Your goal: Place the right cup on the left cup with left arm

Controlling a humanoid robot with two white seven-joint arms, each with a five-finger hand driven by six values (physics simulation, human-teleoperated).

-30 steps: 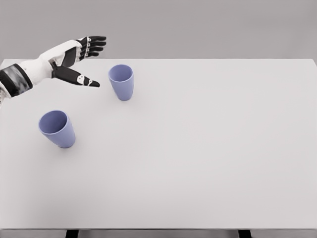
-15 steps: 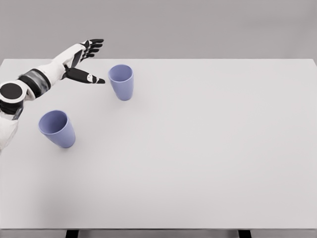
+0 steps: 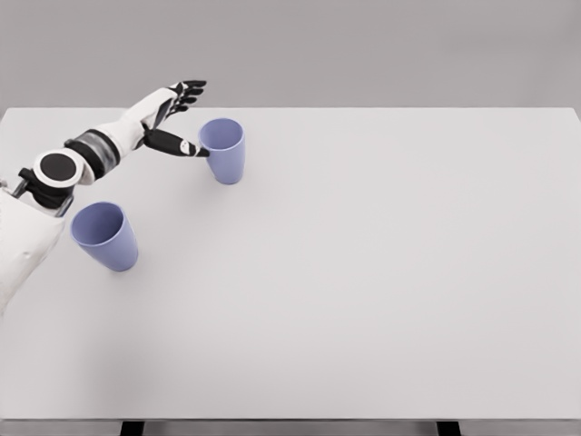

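Two smooth tapered cups: right cup (image 3: 223, 150) | left cup (image 3: 105, 235) | left hand (image 3: 172, 118) spread

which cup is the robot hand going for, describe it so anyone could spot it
On the white table, look toward the far left part, where two blue cups stand. It is the right cup, farther back, near the far edge. Unlike the left cup, it has the open left robot hand right beside it, thumb almost at its rim.
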